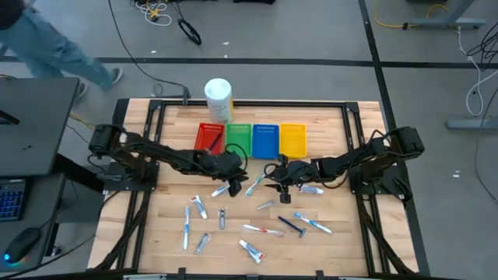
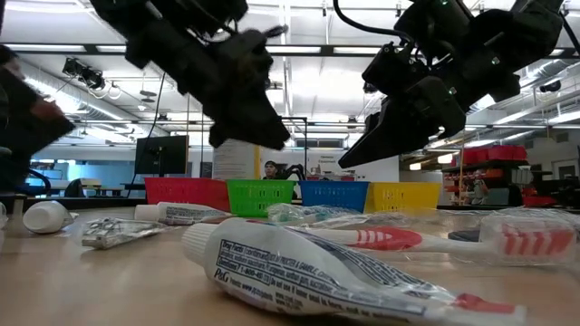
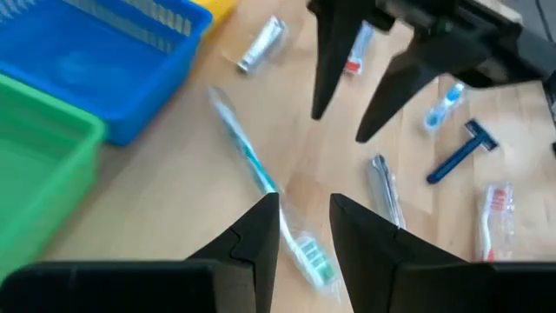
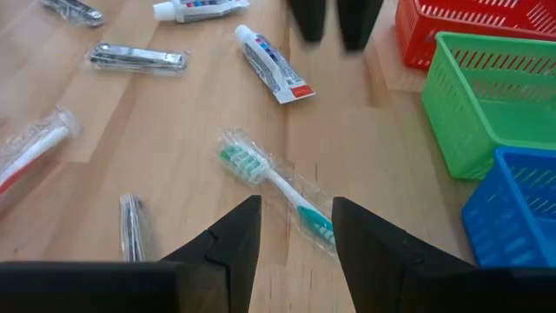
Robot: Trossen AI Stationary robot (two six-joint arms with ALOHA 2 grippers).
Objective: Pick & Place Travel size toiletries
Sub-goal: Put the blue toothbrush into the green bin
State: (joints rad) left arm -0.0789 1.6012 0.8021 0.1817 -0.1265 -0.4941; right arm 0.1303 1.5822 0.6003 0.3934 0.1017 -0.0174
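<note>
A green-bristled toothbrush in a clear wrapper [image 1: 255,185] lies flat on the wooden table in front of the bins, between my two grippers. My left gripper [image 1: 236,179] is open and hovers over the brush's head end [image 3: 314,261]. My right gripper [image 1: 282,179] is open and faces it from the other side, above the handle end [image 4: 317,224]. In the low view both grippers [image 2: 258,131] [image 2: 362,149] hang clear of the tabletop. Other toiletries lie scattered toward the near edge: white tubes [image 1: 199,206], a dark blue razor [image 1: 292,225], a red-bristled toothbrush [image 1: 263,230] and silvery items [image 1: 222,219].
The red [image 1: 208,138], green [image 1: 237,140], blue [image 1: 265,140] and yellow [image 1: 292,138] bins stand in a row at the far side. A white canister [image 1: 218,99] stands behind them. A white tube [image 1: 311,189] lies under the right arm. A person walks past the far left corner [image 1: 47,47].
</note>
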